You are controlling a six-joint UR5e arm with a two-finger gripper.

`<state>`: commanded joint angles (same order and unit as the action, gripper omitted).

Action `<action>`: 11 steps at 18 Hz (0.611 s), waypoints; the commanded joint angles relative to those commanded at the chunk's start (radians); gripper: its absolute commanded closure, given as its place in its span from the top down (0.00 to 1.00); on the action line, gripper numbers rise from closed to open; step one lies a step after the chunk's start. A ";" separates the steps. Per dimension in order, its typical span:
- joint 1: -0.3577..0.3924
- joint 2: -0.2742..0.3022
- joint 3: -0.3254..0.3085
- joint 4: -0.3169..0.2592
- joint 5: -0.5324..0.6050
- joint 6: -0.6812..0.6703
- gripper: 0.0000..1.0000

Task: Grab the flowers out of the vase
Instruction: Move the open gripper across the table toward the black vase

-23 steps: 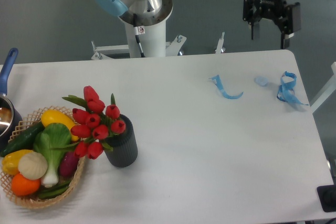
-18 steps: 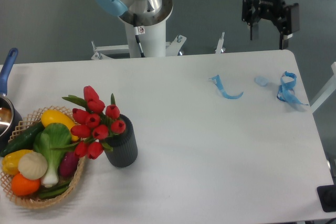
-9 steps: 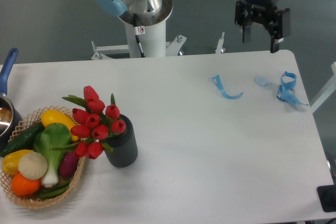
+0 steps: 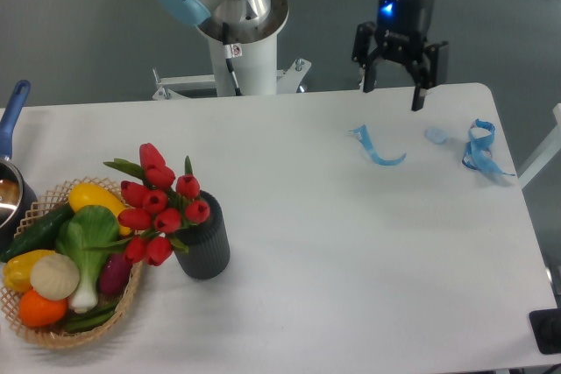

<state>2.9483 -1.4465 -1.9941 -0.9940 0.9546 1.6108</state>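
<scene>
Approach step: the tool (image 4: 392, 88), jaws spread and empty, hangs over the bench's far edge. The tulip bunch (image 4: 159, 206) in its ribbed vase (image 4: 205, 243) sits well off to its lower left; next it must travel there and descend.

1. bright, even overhead light; white table (image 4: 333, 243) reads clean with no blown-out glare.
2. shadows soft and short: faint one hugging the vase (image 4: 203, 241) base, another under the wicker basket (image 4: 123, 304).
3. gripper (image 4: 393, 94) shows a blue led glow on its body.
4. focus mostly sharp; slight softness on the flowers (image 4: 158, 208). no obvious edge distortion.
</scene>
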 joint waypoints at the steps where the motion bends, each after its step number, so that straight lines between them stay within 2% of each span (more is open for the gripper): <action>1: 0.000 0.000 -0.002 -0.002 -0.017 -0.008 1.00; 8: -0.024 -0.009 -0.026 -0.002 -0.128 -0.058 1.00; 11: -0.034 -0.017 -0.025 0.000 -0.132 -0.078 1.00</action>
<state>2.9146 -1.4634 -2.0187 -0.9940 0.8222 1.5325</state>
